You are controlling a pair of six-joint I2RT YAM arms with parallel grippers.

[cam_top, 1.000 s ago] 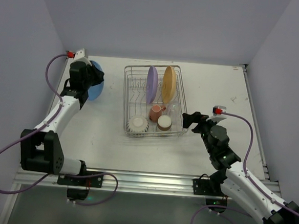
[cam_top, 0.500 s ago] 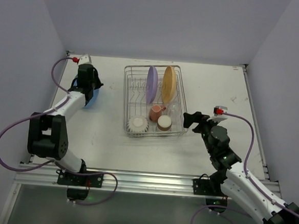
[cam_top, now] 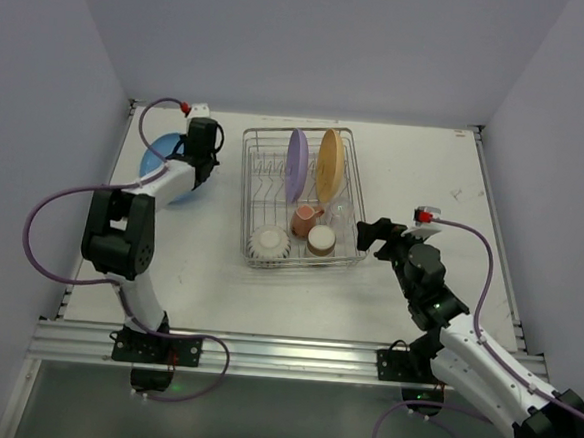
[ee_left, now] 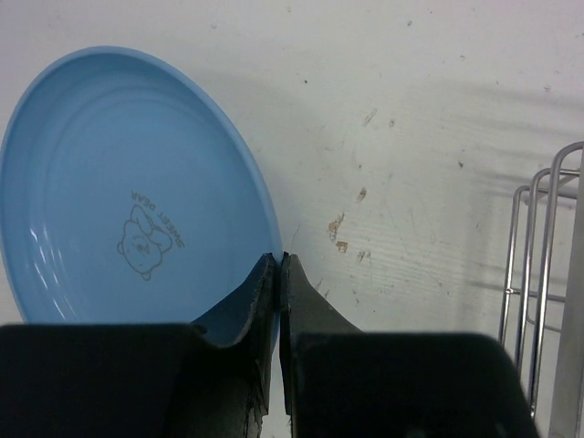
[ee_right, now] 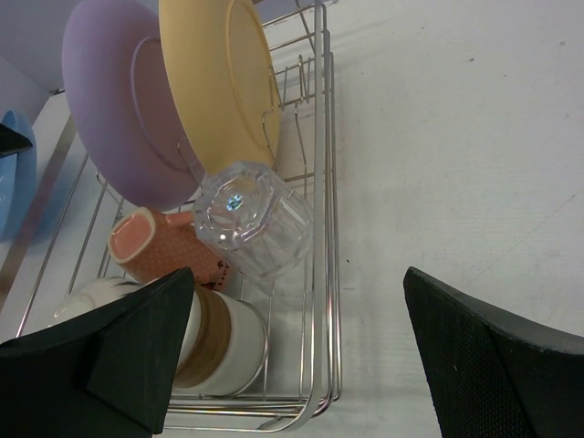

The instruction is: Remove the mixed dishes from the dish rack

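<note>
My left gripper (ee_left: 276,261) is shut on the rim of the blue plate (ee_left: 128,192), which is face up low over the table at the back left (cam_top: 162,160). The dish rack (cam_top: 245,201) holds the purple plate (cam_top: 296,164) and yellow-orange plate (cam_top: 329,163) upright, plus the pink mug (cam_top: 304,220), clear glass (cam_top: 340,214), brown-and-cream cup (cam_top: 321,240) and white ribbed bowl (cam_top: 268,241). My right gripper (cam_top: 371,233) hangs open just right of the rack's near corner. In its wrist view the glass (ee_right: 251,219) and cup (ee_right: 228,347) lie between the spread fingers.
The rack's wire rim (ee_right: 321,182) runs between my right gripper's fingers. Bare white table (cam_top: 426,168) lies to the right of the rack. Grey walls close in the table on three sides, and a metal rail (cam_top: 283,354) carries both arm bases at the near edge.
The left arm has swung its wrist right, toward the rack, bringing the blue plate from a tilted hold to face up near the table. The right arm has not moved.
</note>
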